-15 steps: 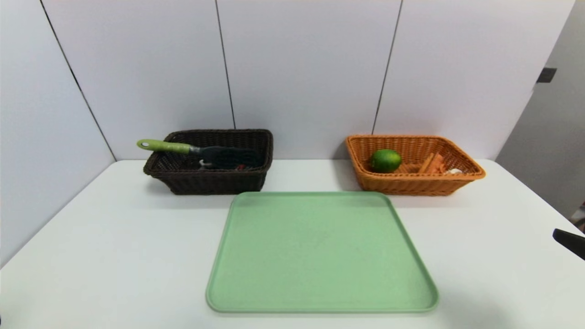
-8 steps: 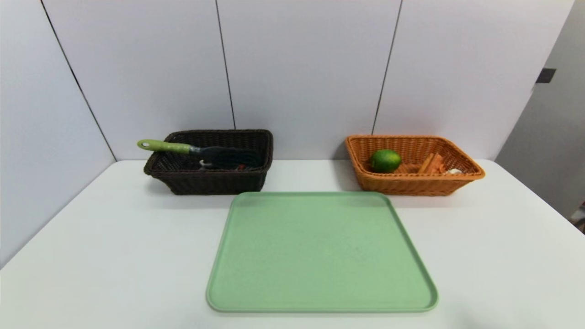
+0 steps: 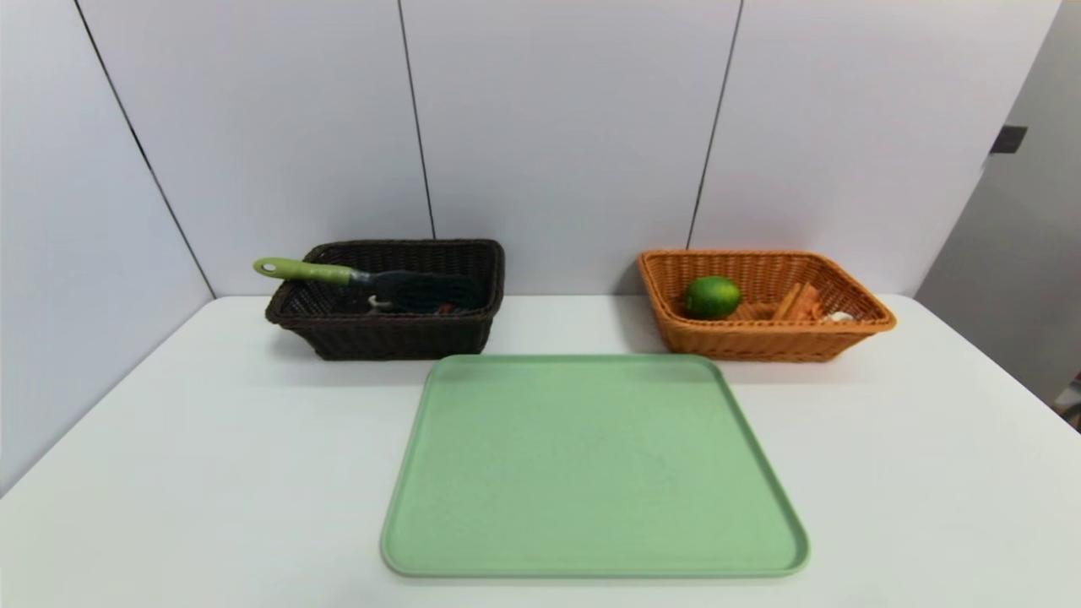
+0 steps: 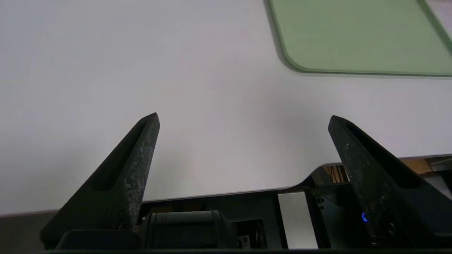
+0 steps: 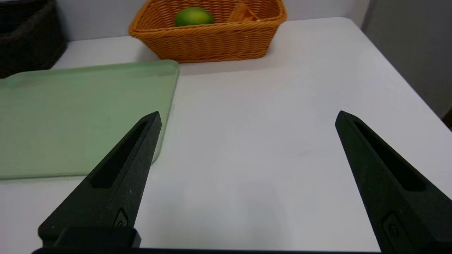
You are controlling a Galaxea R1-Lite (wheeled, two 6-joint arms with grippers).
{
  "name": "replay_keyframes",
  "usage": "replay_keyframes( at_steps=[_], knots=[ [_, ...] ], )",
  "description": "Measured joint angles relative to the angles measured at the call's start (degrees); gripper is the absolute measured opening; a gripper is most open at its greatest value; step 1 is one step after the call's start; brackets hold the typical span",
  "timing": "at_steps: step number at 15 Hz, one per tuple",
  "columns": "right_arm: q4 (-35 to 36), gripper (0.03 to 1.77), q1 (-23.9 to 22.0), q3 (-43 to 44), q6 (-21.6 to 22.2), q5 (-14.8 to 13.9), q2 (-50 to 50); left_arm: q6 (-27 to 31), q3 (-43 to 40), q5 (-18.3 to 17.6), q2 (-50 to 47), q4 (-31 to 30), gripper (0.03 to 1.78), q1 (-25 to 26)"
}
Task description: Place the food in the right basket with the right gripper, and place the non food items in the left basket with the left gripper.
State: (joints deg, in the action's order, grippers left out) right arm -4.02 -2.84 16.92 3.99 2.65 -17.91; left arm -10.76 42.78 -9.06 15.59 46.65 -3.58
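White panels rose behind the white table (image 3: 211, 473); a green tray (image 3: 591, 464) lay near its middle; beyond the tray, to the left, stood a dark wicker basket (image 3: 384, 338), and to the right an orange wicker basket (image 3: 760, 344). Across the dark one lay a utensil (image 3: 308, 271), its green handle jutting over the left rim, with small items too shadowed to name beneath; the orange one held a green lime-like fruit (image 3: 712, 297), orange-brown pieces (image 3: 798, 302) and something small and white (image 3: 838, 317). Left gripper (image 4: 243, 120) and right gripper (image 5: 250, 113) hung above the near table, both wide apart and empty.
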Motion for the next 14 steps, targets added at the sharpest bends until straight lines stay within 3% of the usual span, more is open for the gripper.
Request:
replay_keyframes(
  at_steps=[5,8,11,14],
  knots=[
    [-1.84,1.70,1.79,-0.67,-0.61,2.43,2.04,-0.23,0.07,-8.25,-3.39,1.94,1.69,4.84],
    [-3.52,1.70,2.32,-3.06,-3.55,2.69,7.68,1.32,-1.19,-7.95,-6.80,2.43,1.69,5.07],
    [-2.80,1.70,2.62,-6.67,-6.51,1.89,14.45,7.11,-3.36,-2.29,-10.63,2.00,1.69,4.85],
    [-0.07,1.70,2.77,-9.42,-10.96,1.45,16.97,11.84,-5.68,-0.67,-14.21,0.67,1.69,4.32]
  ],
)
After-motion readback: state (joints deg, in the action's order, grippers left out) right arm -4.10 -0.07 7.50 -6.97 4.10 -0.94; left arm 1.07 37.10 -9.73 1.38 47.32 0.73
